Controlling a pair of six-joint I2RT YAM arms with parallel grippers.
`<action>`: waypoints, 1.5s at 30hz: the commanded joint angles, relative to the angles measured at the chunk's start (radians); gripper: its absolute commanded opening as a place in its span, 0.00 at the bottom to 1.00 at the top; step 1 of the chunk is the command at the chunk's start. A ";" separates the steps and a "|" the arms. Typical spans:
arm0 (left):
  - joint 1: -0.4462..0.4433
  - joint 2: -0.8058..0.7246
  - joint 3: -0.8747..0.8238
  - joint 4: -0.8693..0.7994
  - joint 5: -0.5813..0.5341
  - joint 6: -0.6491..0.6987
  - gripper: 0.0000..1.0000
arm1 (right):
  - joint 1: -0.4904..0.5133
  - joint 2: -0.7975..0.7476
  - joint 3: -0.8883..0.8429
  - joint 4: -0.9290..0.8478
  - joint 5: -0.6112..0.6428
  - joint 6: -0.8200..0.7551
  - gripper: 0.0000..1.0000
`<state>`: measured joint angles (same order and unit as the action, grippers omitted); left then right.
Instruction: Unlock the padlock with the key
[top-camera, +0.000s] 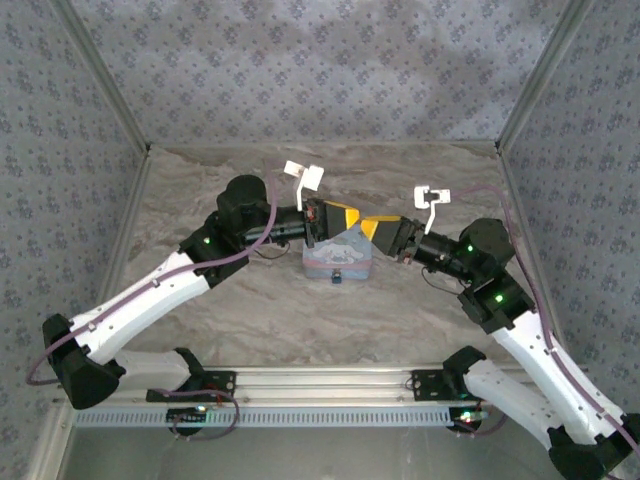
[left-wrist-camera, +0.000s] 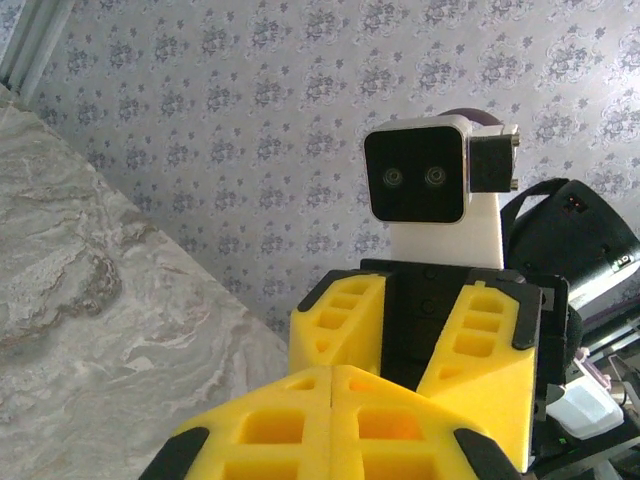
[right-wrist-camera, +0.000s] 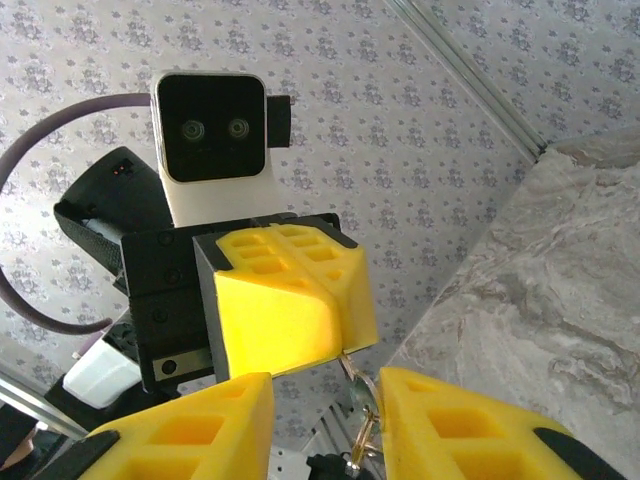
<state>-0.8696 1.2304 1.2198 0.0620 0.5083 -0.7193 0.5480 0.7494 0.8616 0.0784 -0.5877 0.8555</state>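
2 grippers meet tip to tip above 1 pale blue tin (top-camera: 320, 266) in the middle of the table (top-camera: 250, 305). The left gripper (right-wrist-camera: 300, 312) is closed tight, its yellow fingers pressed together. A thin pale key (right-wrist-camera: 356, 380) sticks out below its tips, apparently pinched there. The right gripper (right-wrist-camera: 325, 422) stands partly open, with 1 finger on each side of the key. Whether either finger touches the key cannot be told. Both arms reach forward and inward with elbows out to the sides, their wrists roughly level and facing each other. 1 small dark padlock (top-camera: 338, 277) sits at the near side of the tin, below the grippers and apart from them. In all: 2 arms, 2 grippers, 1 key, 1 padlock, 1 tin.
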 joint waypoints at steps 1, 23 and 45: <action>0.007 -0.014 -0.012 0.049 -0.001 -0.014 0.00 | 0.011 0.004 0.007 -0.010 -0.004 -0.018 0.34; 0.000 0.005 -0.022 0.099 0.043 -0.040 0.00 | 0.030 0.000 0.020 -0.024 0.014 -0.080 0.00; 0.016 -0.034 -0.060 0.003 -0.084 -0.019 0.56 | 0.011 -0.014 0.063 -0.195 0.092 -0.164 0.00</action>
<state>-0.8680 1.2308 1.1793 0.1066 0.4892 -0.7532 0.5739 0.7387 0.8722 -0.0223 -0.5270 0.7574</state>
